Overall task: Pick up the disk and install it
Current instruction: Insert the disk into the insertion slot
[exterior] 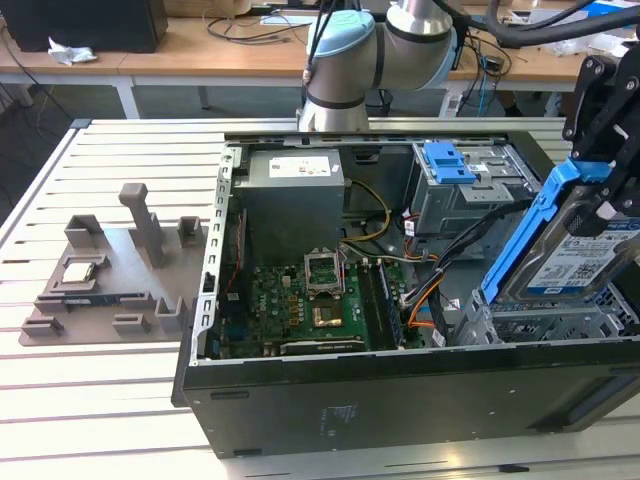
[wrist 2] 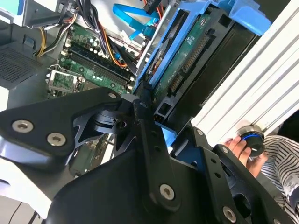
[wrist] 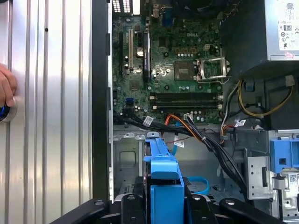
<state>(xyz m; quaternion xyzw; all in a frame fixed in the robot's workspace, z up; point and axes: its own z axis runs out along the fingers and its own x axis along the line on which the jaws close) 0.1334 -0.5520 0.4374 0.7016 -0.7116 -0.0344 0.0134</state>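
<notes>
The disk [exterior: 575, 250], a silver drive with a white-and-blue label in a blue carrier rail, hangs tilted over the front corner of the open computer case [exterior: 400, 400] at the exterior view's right. My black gripper [exterior: 598, 200] is shut on it from above. In the second wrist view, the disk [wrist 2: 187, 51] shows its green circuit side between the black fingers [wrist 2: 144, 116]. In the first wrist view, the blue carrier [wrist: 163, 179] sits between the fingers [wrist: 128, 205], above a grey metal drive bay [wrist: 128, 158].
Inside the case lie the motherboard [exterior: 315, 300], a grey power supply box [exterior: 295, 195], orange and black cables [wrist: 187, 126], and a drive cage topped by another blue bracket [exterior: 448, 160]. A grey fixture plate [exterior: 110, 270] lies on the slatted table. A person's hand [wrist: 5, 91] rests by the case.
</notes>
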